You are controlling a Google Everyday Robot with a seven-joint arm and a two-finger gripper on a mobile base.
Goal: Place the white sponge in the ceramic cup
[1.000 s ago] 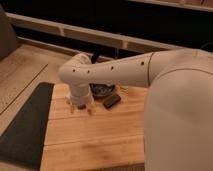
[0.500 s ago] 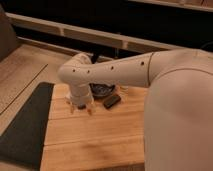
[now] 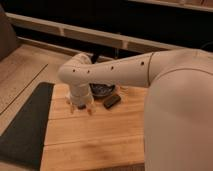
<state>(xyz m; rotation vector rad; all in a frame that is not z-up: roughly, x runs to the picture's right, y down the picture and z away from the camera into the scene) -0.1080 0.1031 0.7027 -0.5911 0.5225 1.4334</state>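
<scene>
My white arm reaches in from the right across the wooden table (image 3: 90, 140). Its wrist points down near the table's back left corner. The gripper (image 3: 81, 109) hangs well above the wood, open, with its two fingertips (image 3: 73, 109) spread apart and nothing pale between them. The white sponge and the ceramic cup are both out of view, possibly hidden behind the arm.
A wide dark bowl (image 3: 103, 90) sits just right of the gripper, partly under the forearm. A small dark rectangular block (image 3: 111, 101) lies in front of the bowl. A dark mat (image 3: 25, 130) borders the table's left edge. A dark shelf unit runs along the back.
</scene>
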